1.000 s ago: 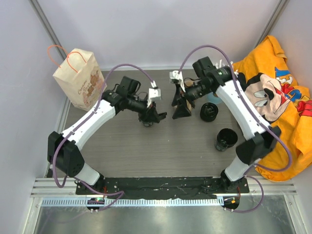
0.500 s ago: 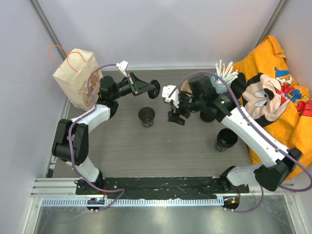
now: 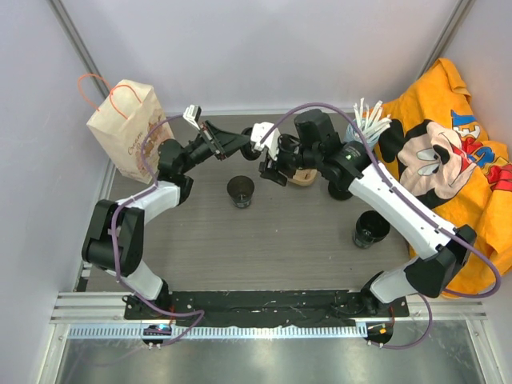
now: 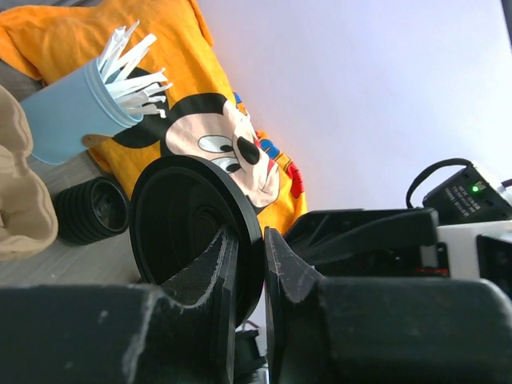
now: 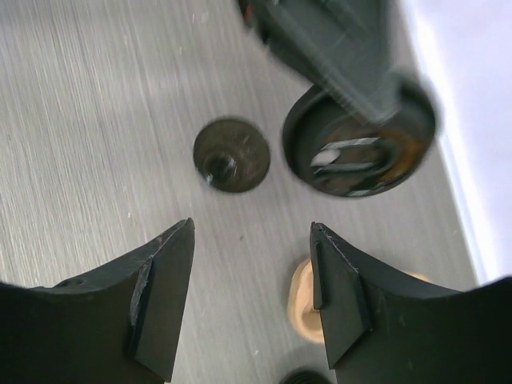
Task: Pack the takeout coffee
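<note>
The takeout coffee, a small black cup (image 3: 240, 190) with a dark inside, stands open on the table; it also shows from above in the right wrist view (image 5: 231, 154). My left gripper (image 3: 240, 144) is raised behind it, shut on a round black lid (image 4: 188, 228) held on edge, which also shows in the right wrist view (image 5: 360, 144). My left gripper's jaws (image 4: 248, 240) pinch the lid's rim. My right gripper (image 3: 269, 170) is open and empty, hovering right of the cup (image 5: 250, 226). The cardboard carrier (image 3: 304, 176) sits just beyond it.
A stack of black lids (image 3: 341, 186) lies beside the carrier. A glossy black cup (image 3: 370, 228) stands at the right. A blue cup of white sticks (image 3: 362, 128) and an orange Mickey shirt (image 3: 456, 160) are at the back right. A paper bag (image 3: 128, 128) stands back left.
My left gripper rose from the cup to the back left, carrying the black lid. My right gripper moved left, over the table beside the cup.
</note>
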### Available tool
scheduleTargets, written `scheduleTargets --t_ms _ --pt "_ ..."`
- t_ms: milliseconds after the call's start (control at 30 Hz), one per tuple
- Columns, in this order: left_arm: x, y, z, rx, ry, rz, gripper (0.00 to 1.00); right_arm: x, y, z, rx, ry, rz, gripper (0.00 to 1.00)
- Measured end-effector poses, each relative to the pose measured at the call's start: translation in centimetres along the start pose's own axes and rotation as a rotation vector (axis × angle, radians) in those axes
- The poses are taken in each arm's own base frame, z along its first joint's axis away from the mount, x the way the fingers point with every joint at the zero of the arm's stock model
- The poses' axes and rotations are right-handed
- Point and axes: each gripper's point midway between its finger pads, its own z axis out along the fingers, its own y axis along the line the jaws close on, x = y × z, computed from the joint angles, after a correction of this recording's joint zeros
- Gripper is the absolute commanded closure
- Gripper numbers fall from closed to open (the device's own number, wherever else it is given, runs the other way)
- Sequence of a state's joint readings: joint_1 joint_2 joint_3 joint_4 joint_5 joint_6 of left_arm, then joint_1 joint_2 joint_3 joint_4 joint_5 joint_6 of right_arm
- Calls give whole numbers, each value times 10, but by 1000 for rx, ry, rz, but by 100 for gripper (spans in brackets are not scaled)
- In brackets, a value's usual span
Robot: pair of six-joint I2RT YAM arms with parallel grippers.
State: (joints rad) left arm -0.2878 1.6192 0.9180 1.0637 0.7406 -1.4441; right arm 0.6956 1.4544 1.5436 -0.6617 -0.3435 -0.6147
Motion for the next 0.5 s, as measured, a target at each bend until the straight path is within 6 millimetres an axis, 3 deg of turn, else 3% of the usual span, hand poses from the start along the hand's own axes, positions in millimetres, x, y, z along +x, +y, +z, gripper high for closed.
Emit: scheduleTargets --t_ms 233,500 --pt "-1 -7 -3 1 -19 -73 100 -45 -13 -20 6 -121 -22 37" --pt "-4 -14 -2 10 -33 -154 100 -41 -11 -1 -50 -103 -9 39"
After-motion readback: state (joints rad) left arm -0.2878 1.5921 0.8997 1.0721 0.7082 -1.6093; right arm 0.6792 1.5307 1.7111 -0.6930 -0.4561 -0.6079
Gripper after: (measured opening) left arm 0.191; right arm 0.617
